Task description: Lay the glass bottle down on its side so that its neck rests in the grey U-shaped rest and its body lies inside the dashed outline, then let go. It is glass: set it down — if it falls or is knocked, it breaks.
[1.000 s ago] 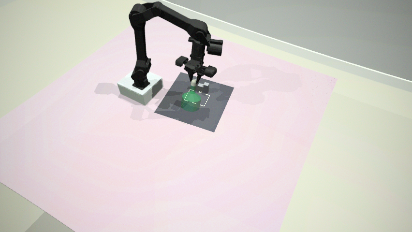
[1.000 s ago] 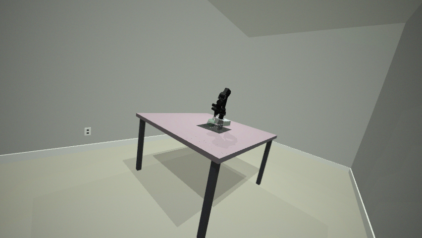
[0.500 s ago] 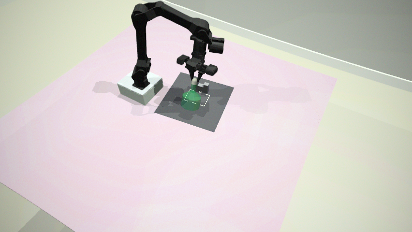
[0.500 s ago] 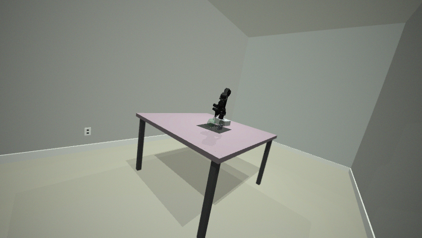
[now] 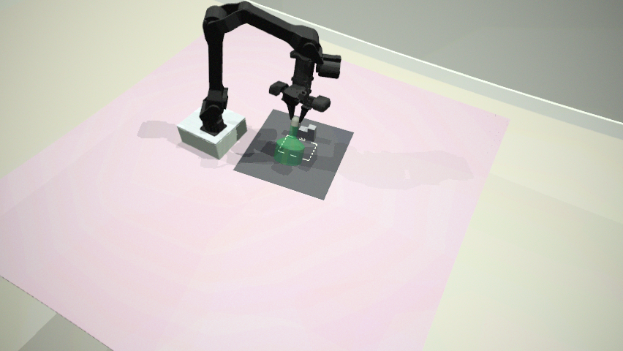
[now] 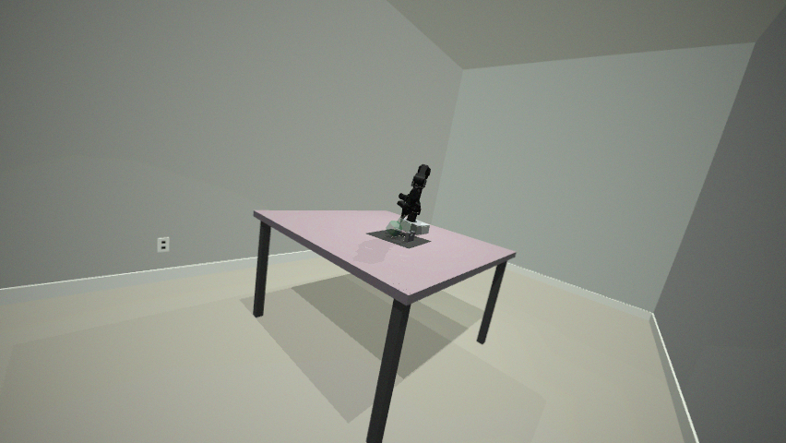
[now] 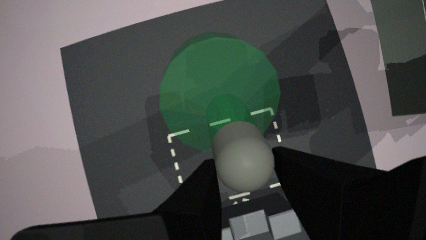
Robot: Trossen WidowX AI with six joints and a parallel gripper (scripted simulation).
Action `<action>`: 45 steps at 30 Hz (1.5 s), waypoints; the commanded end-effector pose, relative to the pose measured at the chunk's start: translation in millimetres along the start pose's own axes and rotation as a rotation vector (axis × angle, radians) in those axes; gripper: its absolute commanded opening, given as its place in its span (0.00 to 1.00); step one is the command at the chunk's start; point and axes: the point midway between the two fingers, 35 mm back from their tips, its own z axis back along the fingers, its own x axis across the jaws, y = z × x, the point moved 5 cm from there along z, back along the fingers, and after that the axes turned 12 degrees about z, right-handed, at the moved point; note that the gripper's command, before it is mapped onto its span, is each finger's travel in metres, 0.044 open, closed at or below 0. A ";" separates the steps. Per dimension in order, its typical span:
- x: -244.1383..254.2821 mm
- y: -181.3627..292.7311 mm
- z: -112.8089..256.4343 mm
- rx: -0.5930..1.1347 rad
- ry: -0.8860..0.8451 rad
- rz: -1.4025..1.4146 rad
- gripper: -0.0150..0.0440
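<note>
The green glass bottle [image 5: 289, 153] [image 6: 393, 226] [image 7: 200, 65] has a pale grey top and leans slightly toward the rest, its neck up. My gripper [image 5: 295, 120] [image 7: 244, 162] is shut on the bottle's pale top, one finger on each side. The bottle's body overlaps the left part of the dashed outline [image 5: 316, 144] [image 7: 180, 133] in the top view. Whether its base touches the mat I cannot tell. The grey U-shaped rest [image 5: 311, 128] [image 6: 410, 236] [image 7: 250, 223] stands just beyond the outline, with nothing in it; the wrist view cuts off part of it.
The dark square mat [image 5: 322, 187] [image 6: 416, 244] [image 7: 100, 75] lies under the bottle, outline and rest. The arm's pale base block [image 5: 218, 145] [image 6: 422, 229] [image 7: 400, 90] stands beside the mat. All of it is on the pink table [image 5: 196, 261] [image 6: 329, 236].
</note>
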 end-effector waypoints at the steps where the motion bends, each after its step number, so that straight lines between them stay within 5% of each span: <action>1: 2.0 8.9 1.0 0.011 -0.002 0.002 0.44; 45: 6.2 48.3 -0.2 -0.093 0.007 -0.016 0.44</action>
